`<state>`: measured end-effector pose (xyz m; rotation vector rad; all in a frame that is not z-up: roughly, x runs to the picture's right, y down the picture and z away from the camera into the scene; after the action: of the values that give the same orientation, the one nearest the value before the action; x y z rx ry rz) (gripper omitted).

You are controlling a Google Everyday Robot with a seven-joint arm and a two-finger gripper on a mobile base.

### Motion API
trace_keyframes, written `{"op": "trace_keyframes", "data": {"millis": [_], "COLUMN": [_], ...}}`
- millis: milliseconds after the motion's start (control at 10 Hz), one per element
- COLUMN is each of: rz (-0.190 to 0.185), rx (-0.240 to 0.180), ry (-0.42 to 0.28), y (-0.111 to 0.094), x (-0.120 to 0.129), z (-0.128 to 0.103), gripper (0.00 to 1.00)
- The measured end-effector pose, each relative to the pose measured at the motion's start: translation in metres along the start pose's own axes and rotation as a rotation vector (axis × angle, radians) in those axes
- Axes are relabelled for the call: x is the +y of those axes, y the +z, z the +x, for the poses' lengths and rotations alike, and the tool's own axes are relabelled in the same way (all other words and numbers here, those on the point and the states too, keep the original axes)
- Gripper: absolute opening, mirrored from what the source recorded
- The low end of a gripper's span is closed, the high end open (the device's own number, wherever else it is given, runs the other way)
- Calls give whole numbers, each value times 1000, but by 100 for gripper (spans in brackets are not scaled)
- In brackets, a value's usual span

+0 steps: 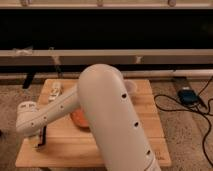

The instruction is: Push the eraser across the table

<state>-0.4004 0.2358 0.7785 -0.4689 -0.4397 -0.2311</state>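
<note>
Light plank-striped wooden table (145, 107) centre frame, standing on speckled floor (180, 145). On top: whitish block (56, 91) in upper-left corner; orange bowl (76, 120) mid-table, partly hidden by arm; pale round thing (131, 86) at far edge. Dark eraser (44, 134) near left edge, lower left of frame. Gripper (38, 142) just beside it, low over table.
</note>
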Motion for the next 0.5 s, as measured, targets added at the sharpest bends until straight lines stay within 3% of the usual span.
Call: {"op": "trace_keyframes", "data": {"millis": [500], "rz": [39], "rx": [23], "ry": [-16], "y": [3], "x": [-30], "z": [1], "gripper": [80]}}
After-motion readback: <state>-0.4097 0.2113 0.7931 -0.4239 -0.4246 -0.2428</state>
